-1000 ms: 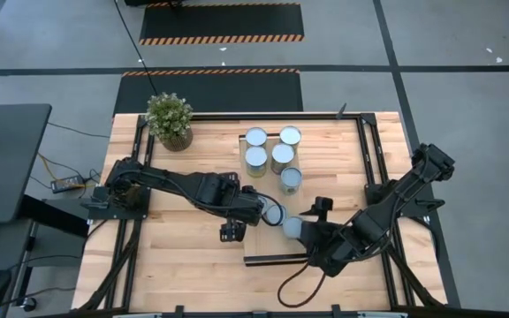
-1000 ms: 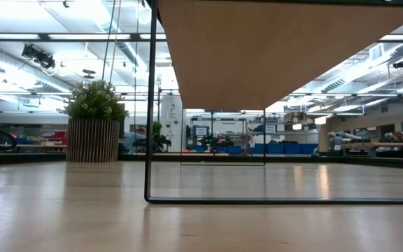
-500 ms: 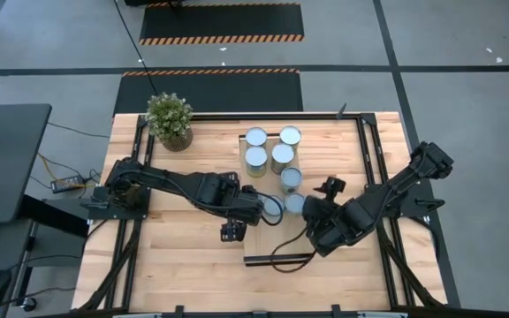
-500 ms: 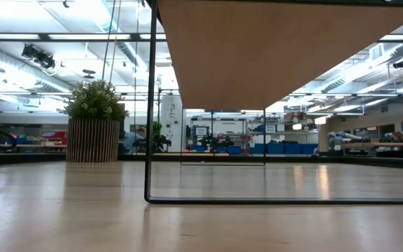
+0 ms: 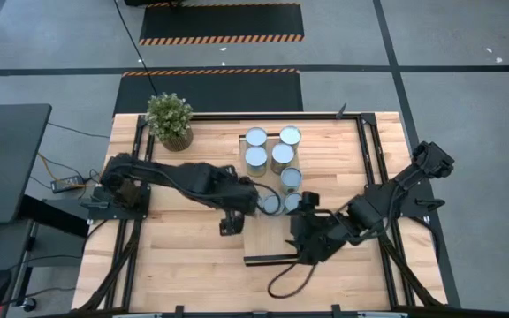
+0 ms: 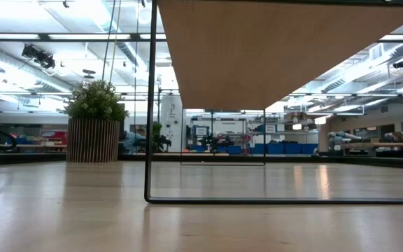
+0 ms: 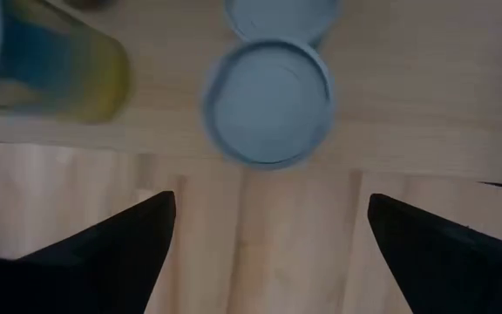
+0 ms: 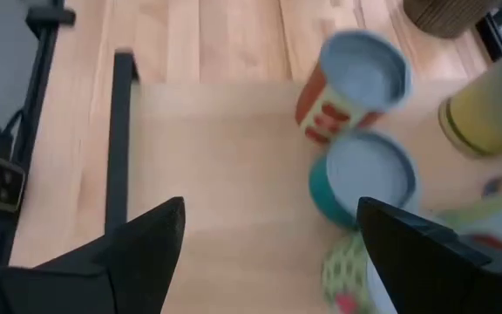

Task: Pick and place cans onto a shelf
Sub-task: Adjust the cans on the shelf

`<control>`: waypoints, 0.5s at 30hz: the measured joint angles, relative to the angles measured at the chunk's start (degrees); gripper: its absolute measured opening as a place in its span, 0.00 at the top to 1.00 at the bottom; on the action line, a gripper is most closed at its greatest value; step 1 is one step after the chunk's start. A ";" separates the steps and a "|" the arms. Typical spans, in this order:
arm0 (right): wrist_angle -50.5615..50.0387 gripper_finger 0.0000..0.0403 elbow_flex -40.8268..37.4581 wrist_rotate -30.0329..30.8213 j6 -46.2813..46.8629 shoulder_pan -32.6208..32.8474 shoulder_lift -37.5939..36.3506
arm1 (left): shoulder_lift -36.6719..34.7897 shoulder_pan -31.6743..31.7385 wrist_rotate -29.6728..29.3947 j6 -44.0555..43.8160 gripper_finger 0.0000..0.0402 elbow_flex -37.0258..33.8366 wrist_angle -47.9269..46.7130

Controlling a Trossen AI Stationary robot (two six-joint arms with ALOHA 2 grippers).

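You have eight cans (image 5: pixel 272 159) standing on the shelf (image 5: pixel 334 177); one carries a red label, its writing unreadable. Your left tool (image 7: pixel 264 253) hangs spread beside the two nearest cans. Your right tool (image 8: pixel 264 253), also spread, holds nothing. A potted plant (image 5: pixel 169 119) occupies the bench (image 5: pixel 175 256) corner.

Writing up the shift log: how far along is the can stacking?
Done: eight cans stand on the shelf, the nearest two beside the grippers. In hand: nothing; the left gripper and right gripper are both open and empty. Left: no can shows on the tabletop, so little or nothing seems to remain.
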 joint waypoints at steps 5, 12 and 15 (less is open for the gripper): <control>4.06 0.14 0.00 -3.53 -2.51 -4.63 0.05 | -5.31 -0.02 -5.33 1.53 0.04 0.04 0.57; 4.42 0.14 0.07 -11.09 -5.38 -9.45 2.13 | -11.90 -2.02 -10.80 1.15 0.04 -2.57 -1.63; 4.61 0.14 0.42 -12.86 -6.41 -10.29 3.83 | -14.89 -3.62 -13.32 -0.36 0.04 -6.48 -0.73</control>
